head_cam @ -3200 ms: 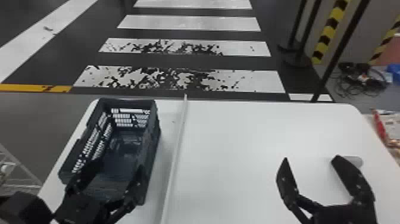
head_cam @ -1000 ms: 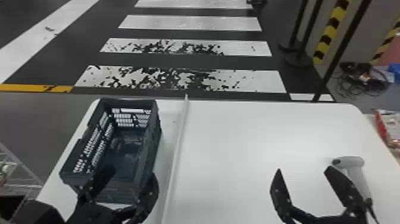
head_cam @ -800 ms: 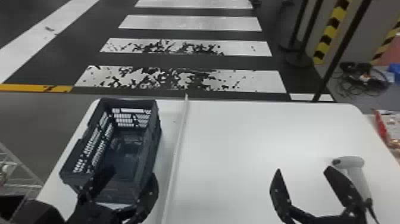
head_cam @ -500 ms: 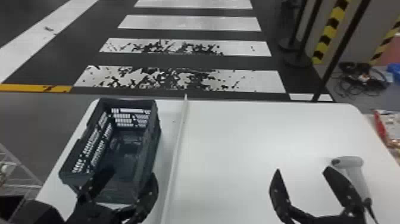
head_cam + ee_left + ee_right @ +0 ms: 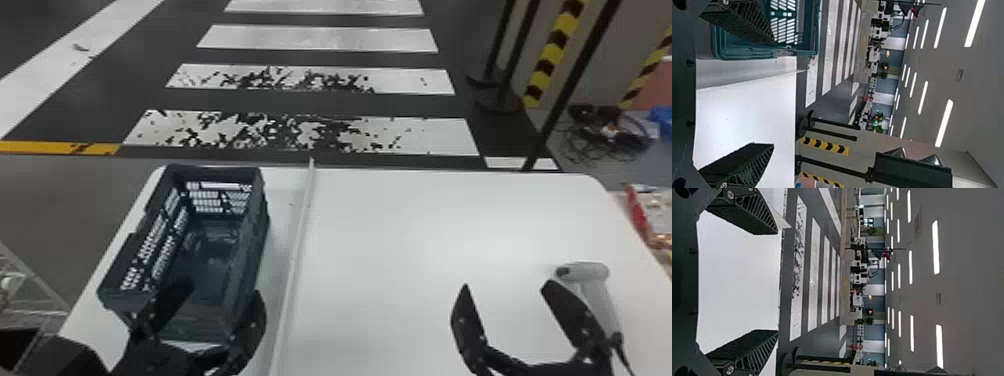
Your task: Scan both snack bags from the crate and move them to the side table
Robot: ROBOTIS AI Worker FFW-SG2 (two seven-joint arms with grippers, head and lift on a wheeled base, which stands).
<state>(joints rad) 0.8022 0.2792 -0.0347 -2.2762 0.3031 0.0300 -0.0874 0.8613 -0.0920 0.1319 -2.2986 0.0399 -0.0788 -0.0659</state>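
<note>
The dark crate stands on the white table's left part, its visible inside bare; part of it also appears in the left wrist view. Over the crate's near end, my left gripper is open with nothing held. The left wrist view has this gripper with its fingers wide apart. My right gripper is open above the table's right part, and in the right wrist view the gripper holds nothing. A white handheld scanner lies beside its right finger, partly covered by it.
A thin raised strip runs front to back across the white table, right of the crate. Beyond the right edge, a red-edged surface bears colourful items I cannot make out. A wire rack stands at the left.
Since the earliest frame, both grippers have drawn slightly nearer the robot, the left shifting right and the right shifting left, uncovering more of the scanner. Over the last half second they look almost still.
</note>
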